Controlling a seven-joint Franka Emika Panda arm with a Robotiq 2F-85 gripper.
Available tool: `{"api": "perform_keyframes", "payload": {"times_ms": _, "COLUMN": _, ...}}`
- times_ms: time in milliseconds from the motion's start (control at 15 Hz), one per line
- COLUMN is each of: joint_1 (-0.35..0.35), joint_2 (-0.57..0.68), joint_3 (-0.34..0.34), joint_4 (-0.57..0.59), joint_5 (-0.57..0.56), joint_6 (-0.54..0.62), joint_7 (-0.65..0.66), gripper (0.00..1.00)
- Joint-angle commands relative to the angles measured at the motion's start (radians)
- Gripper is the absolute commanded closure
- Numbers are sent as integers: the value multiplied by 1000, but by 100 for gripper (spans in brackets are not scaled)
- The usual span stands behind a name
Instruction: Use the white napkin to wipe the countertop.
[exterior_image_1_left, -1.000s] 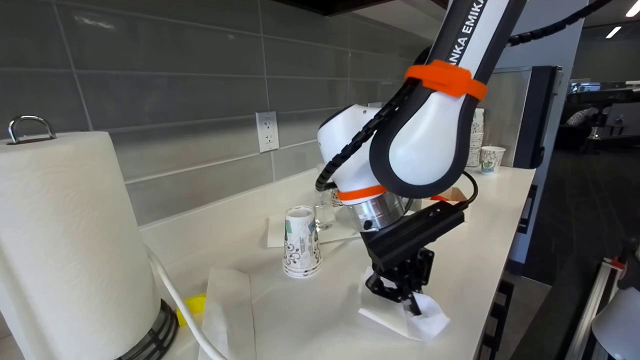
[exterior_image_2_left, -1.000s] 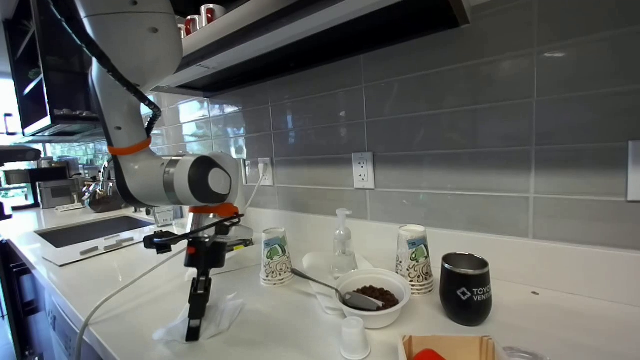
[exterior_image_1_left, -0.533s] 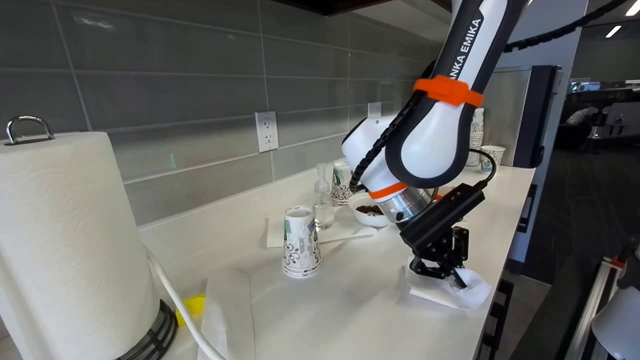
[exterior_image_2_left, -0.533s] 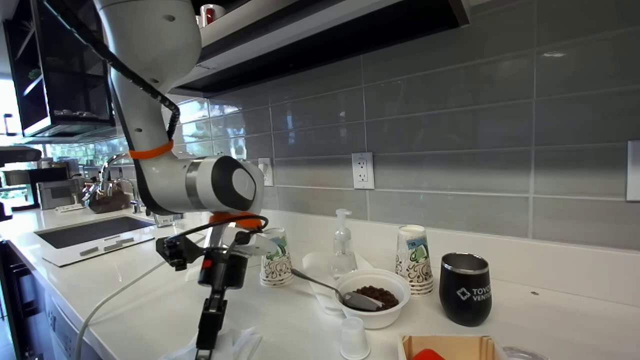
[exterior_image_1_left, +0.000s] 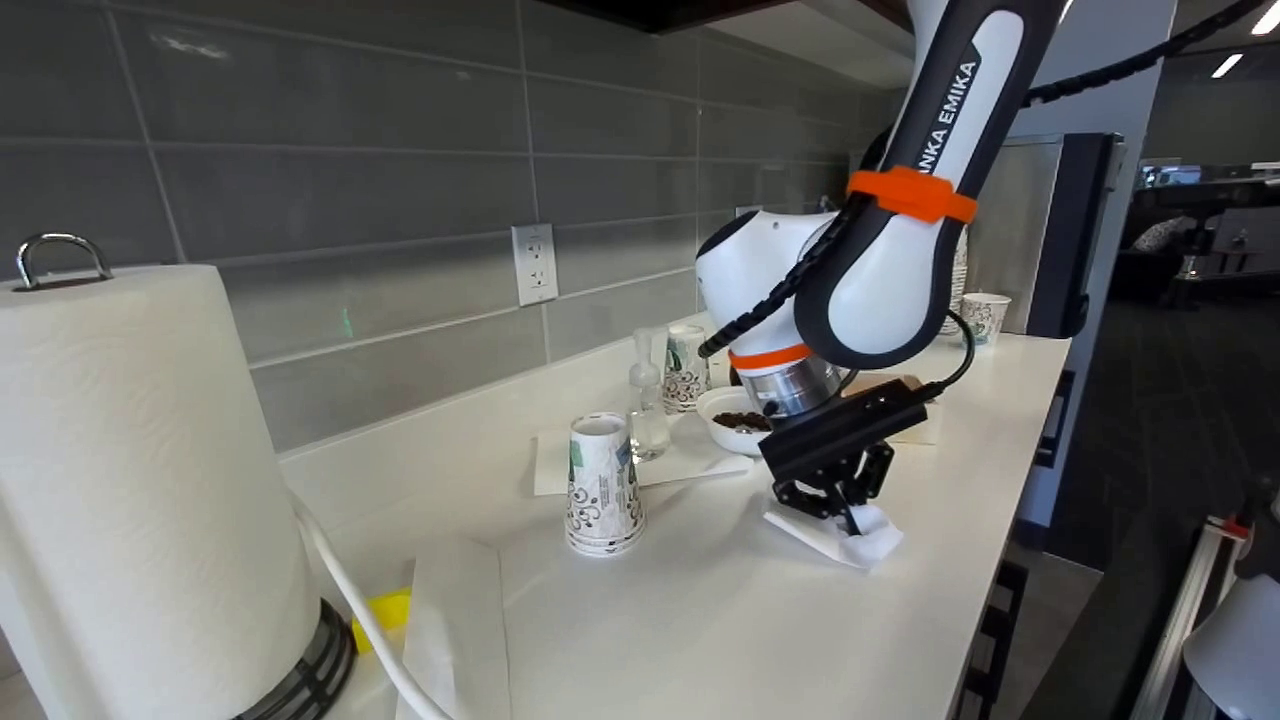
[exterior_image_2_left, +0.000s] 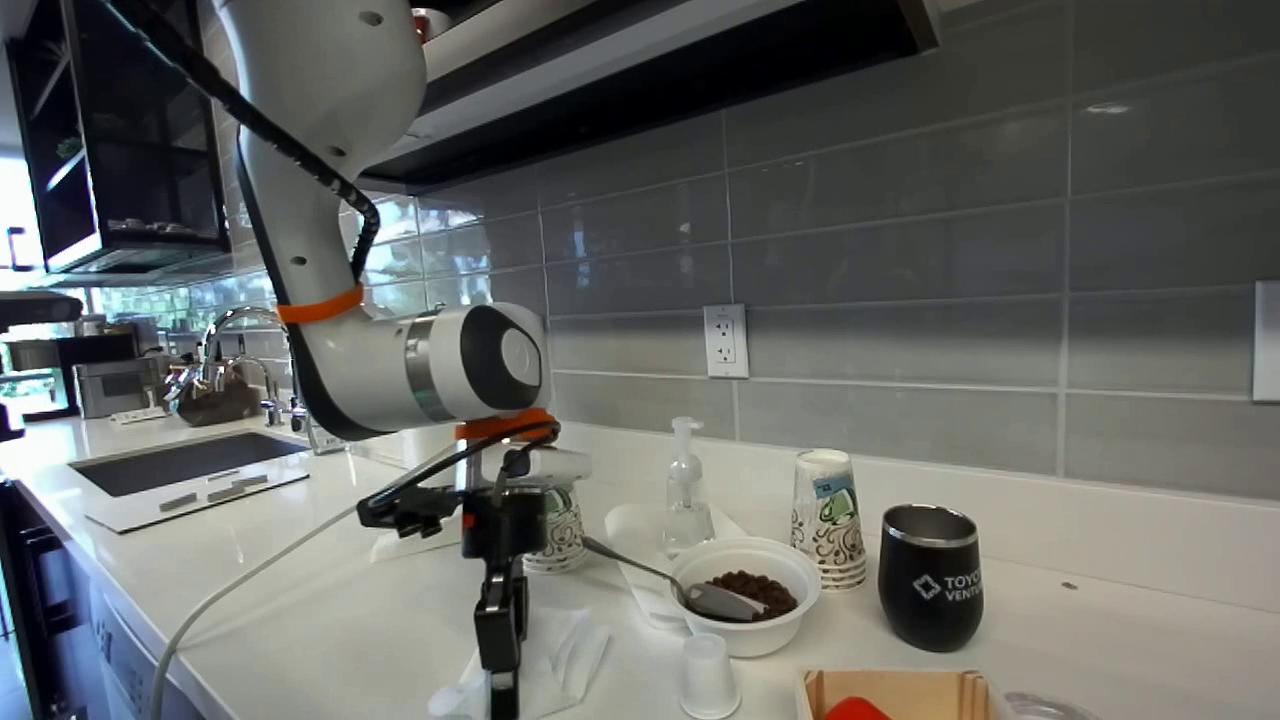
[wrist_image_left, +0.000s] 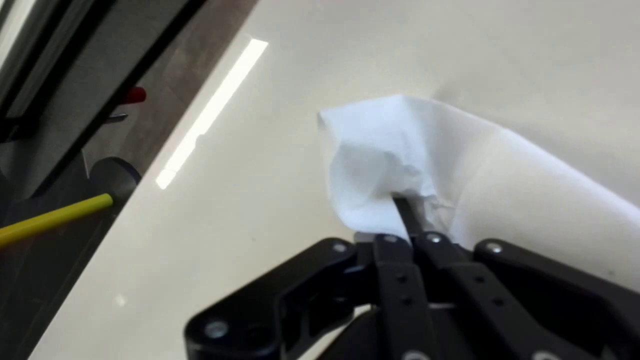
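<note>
The white napkin (exterior_image_1_left: 872, 538) is crumpled and lies low against the off-white countertop (exterior_image_1_left: 700, 640); it also shows in an exterior view (exterior_image_2_left: 572, 655) and in the wrist view (wrist_image_left: 370, 135). My gripper (exterior_image_1_left: 848, 522) points down and is shut on the napkin, with folds bunched around its fingers. In the wrist view the gripper (wrist_image_left: 407, 220) has its fingers close together, with the napkin between and around them and a flap spreading right. The fingertips are partly hidden by the napkin. The countertop (wrist_image_left: 200, 250) also runs to a straight front edge in the wrist view.
A stack of patterned cups (exterior_image_1_left: 603, 490), a pump bottle (exterior_image_1_left: 648, 405) and a white bowl (exterior_image_2_left: 765, 640) with a spoon stand toward the wall. A small white cup (exterior_image_2_left: 708, 675) is right of the napkin. A paper-towel roll (exterior_image_1_left: 140, 480) and a black tumbler (exterior_image_2_left: 930, 580) stand farther off.
The gripper and napkin have slid along the countertop, first toward the front edge, then back toward the wall and bowl side. The napkin has stayed in the gripper; the bowl and cups have not moved.
</note>
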Motion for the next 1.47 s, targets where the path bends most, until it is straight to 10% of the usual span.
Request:
{"api": "perform_keyframes", "payload": {"times_ms": 0, "joint_1": 14, "joint_2": 12, "joint_3": -1, "joint_4": 42, "joint_5": -91, "joint_6": 94, "joint_7": 128, "gripper": 100}}
{"api": "perform_keyframes", "payload": {"times_ms": 667, "joint_1": 34, "joint_2": -26, "joint_3": 133, "joint_4": 26, "joint_5": 74, "joint_6": 141, "joint_7": -134, "gripper": 100}}
{"api": "perform_keyframes", "payload": {"times_ms": 1400, "joint_1": -11, "joint_2": -244, "joint_3": 140, "joint_4": -101, "joint_5": 208, "joint_6": -299, "joint_7": -332, "gripper": 100}}
